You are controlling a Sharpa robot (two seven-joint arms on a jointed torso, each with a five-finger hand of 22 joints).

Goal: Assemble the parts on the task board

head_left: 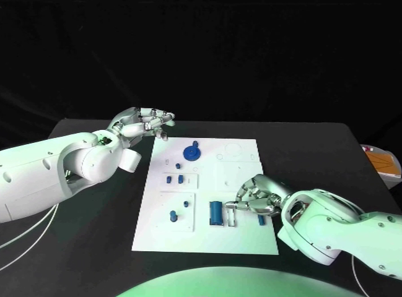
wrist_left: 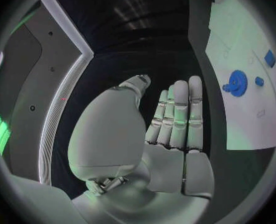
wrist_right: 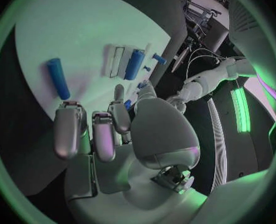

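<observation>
The white task board (head_left: 242,162) lies in the middle of the black table. On it are a blue gear (head_left: 192,151), small blue pegs (head_left: 174,180) and a blue cylinder (head_left: 216,212) lying in a white holder. My right hand (head_left: 256,198) hovers over the board's near right part, fingers curled. A small blue part (wrist_right: 130,102) shows on the board beyond its thumb and fingers, not held. A loose blue cylinder (wrist_right: 58,78) lies on the board beyond the fingertips. My left hand (head_left: 145,122) is raised off the board's far left corner, fingers straight and holding nothing.
An orange and white box (head_left: 383,164) sits at the table's right edge. More small blue pegs (head_left: 178,210) stand in the board's near left block. Bare black table surrounds the board on the left and right.
</observation>
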